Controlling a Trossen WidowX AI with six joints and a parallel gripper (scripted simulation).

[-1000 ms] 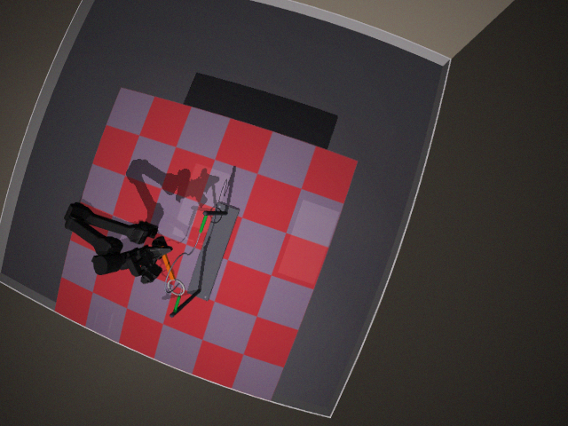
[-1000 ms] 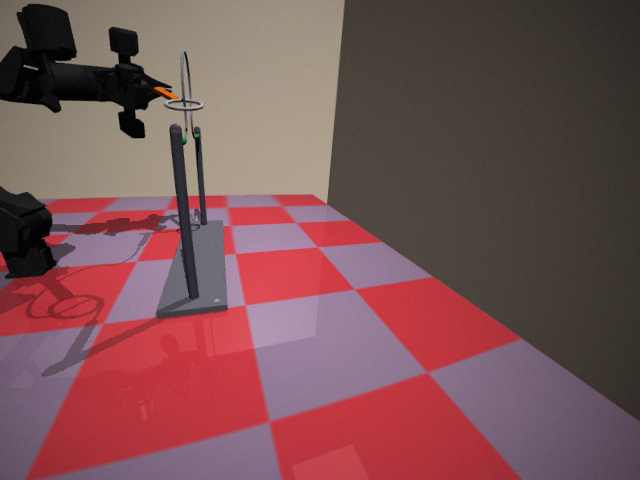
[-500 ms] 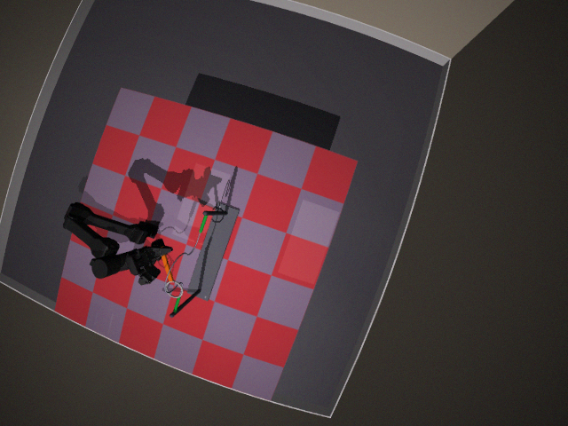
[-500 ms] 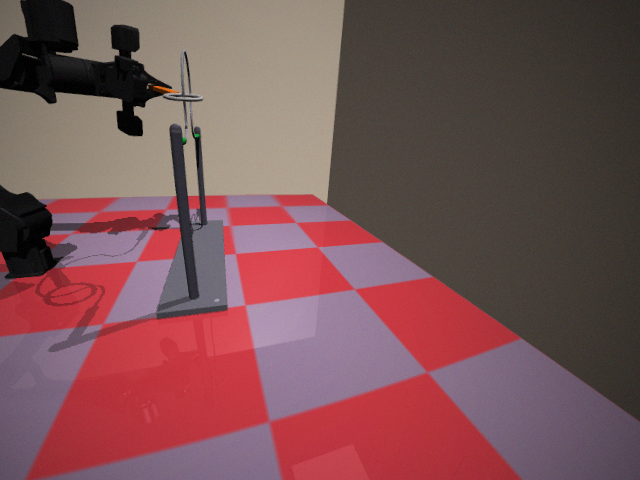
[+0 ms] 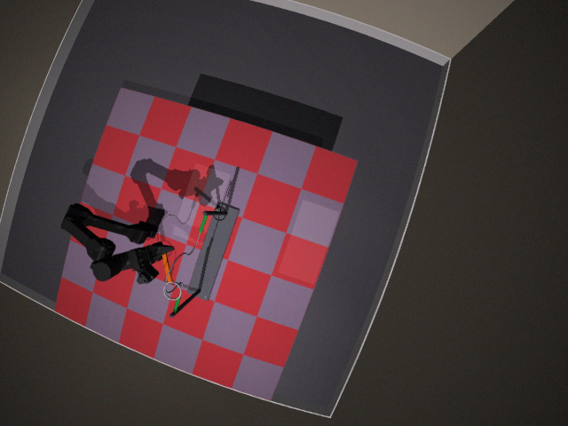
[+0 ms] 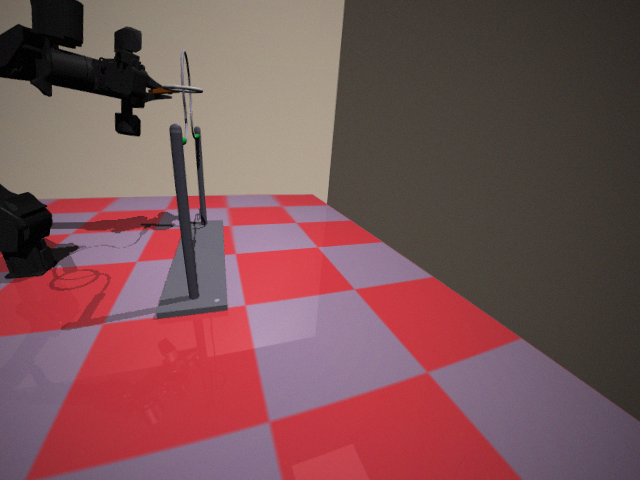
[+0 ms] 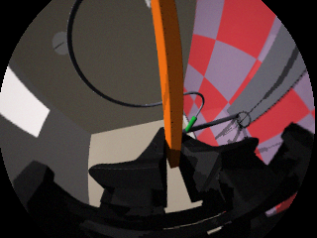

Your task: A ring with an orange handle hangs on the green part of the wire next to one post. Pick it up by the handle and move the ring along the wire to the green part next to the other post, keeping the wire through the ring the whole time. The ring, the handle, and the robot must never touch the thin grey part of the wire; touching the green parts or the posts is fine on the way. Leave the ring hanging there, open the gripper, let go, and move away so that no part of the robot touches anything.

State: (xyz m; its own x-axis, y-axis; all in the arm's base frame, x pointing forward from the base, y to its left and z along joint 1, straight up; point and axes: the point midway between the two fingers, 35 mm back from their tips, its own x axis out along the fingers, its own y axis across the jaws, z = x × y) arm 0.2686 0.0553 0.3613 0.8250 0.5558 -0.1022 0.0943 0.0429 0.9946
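Note:
My gripper (image 5: pixel 168 249) (image 6: pixel 166 93) (image 7: pixel 165 130) is shut on the orange handle (image 5: pixel 167 268) (image 6: pixel 159 90) (image 7: pixel 170 89). The pale ring (image 5: pixel 172 299) (image 6: pixel 199 90) is held nearly level, high above both post tops in the exterior view. The thin wire (image 5: pixel 198 242) (image 6: pixel 184 51) (image 7: pixel 144 105) appears to pass through it; whether they touch cannot be told. From above, the ring is beside the green part (image 5: pixel 177 305) at the nearer post (image 5: pixel 186 303) (image 6: pixel 184 206). The other green part (image 5: pixel 202 223) (image 7: pixel 190 124) is by the far post (image 5: pixel 214 212) (image 6: pixel 201 180).
The grey base (image 5: pixel 227 229) (image 6: pixel 209 268) (image 7: pixel 267 74) carries both posts on the checkered table. My arm (image 5: pixel 100 248) reaches in from the left in the top and exterior views. The wire's tall arch rises above the posts, close to the fingertips.

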